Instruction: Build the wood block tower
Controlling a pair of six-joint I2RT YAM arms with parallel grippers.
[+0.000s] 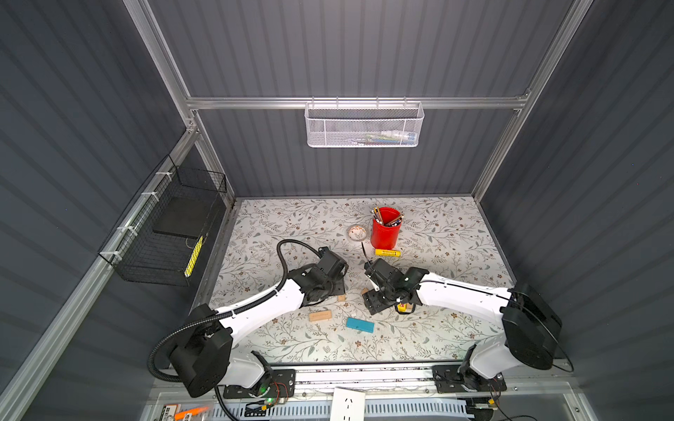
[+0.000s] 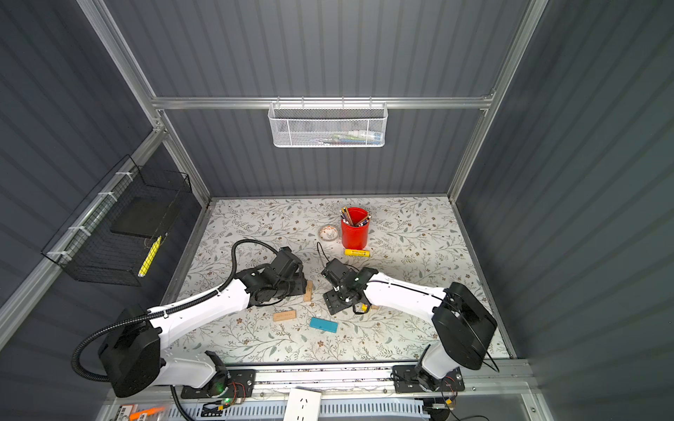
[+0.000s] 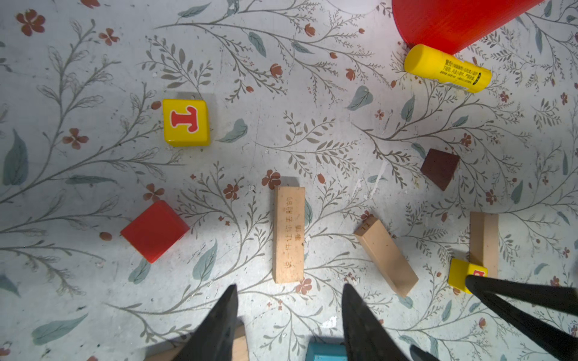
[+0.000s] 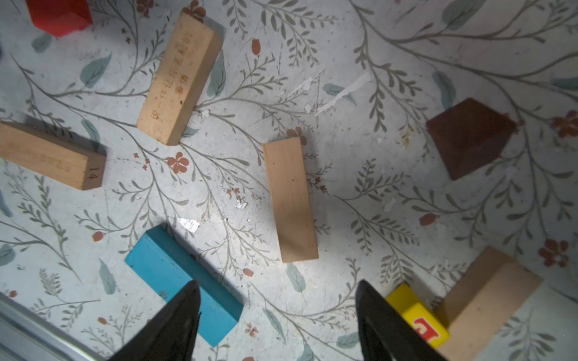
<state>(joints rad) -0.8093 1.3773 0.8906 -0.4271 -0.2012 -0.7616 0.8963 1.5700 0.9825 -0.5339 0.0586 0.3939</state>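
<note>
Blocks for the tower lie loose on the flowered tabletop (image 1: pixel 456 255), between and under the two arms, each flat on the surface.

In the left wrist view there is a yellow cube marked T (image 3: pixel 186 122) with a red cube (image 3: pixel 155 231) near it. A tan bar with writing (image 3: pixel 289 234) lies just ahead of the left claw (image 3: pixel 290 287), and a second tan bar (image 3: pixel 386 256) lies at an angle beside it. A dark brown roof piece (image 3: pixel 439 168) sits apart from these. A third tan bar (image 3: pixel 484 240) has a second yellow cube (image 3: pixel 463 273) against its long side.

In the right wrist view a fourth tan bar (image 4: pixel 51 156), marked 14 on its end, lies apart. A teal bar (image 4: pixel 184 286) lies partly behind one finger of the right claw (image 4: pixel 278 284). Both top views show these two bars on the near side of the arms.

Left claw: jaws apart, nothing between them. Right claw: jaws apart, nothing between them. Its other finger (image 4: pixel 391 325) stands just beside the second yellow cube, and whether they touch cannot be told.

A red cup of pencils (image 1: pixel 385 231) stands toward the back, with a yellow tube (image 1: pixel 387 252) lying just in front of it.
</note>
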